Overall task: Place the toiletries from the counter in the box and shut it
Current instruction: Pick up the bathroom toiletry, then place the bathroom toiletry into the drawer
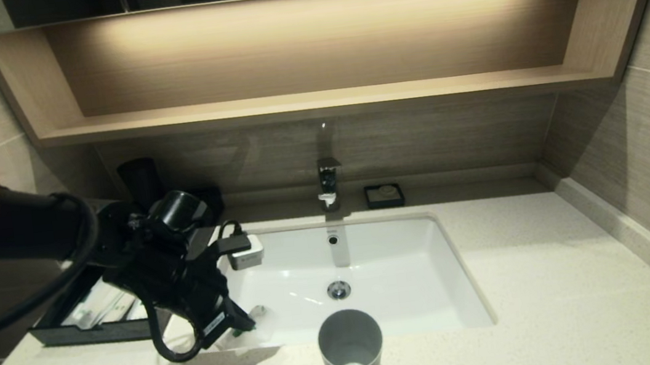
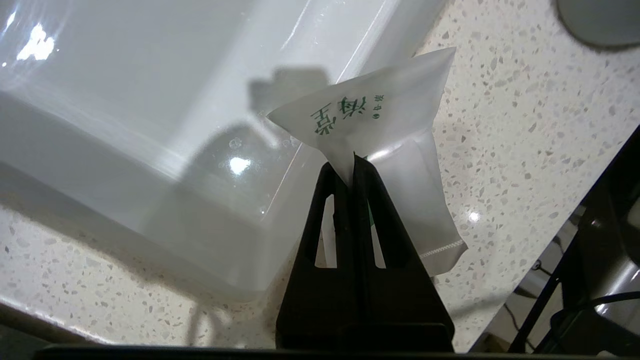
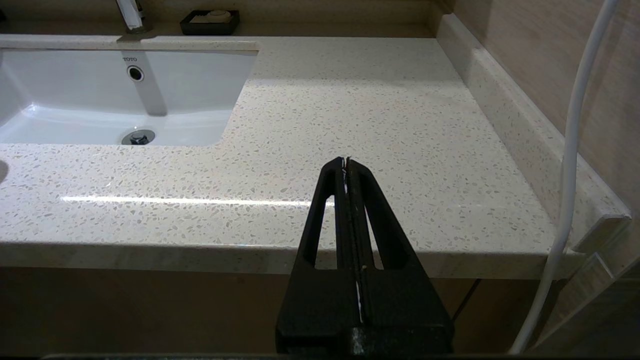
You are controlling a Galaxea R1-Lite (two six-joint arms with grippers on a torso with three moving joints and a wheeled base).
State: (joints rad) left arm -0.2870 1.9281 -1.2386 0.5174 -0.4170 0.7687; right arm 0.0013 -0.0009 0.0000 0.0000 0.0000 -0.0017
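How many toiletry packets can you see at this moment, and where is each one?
3, perhaps. One packet is pinched in the left gripper above the sink's edge. Two seem to lie in the box's open drawer; the arm may hide others.

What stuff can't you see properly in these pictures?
- Head view: the left gripper and its packet are hidden behind the arm's own wrist.
- Head view: the black box is partly covered by the left arm, so the packets in its open drawer cannot be counted.
- Left wrist view: the grey cup is cut off by the edge.
- Right gripper: outside the head view.
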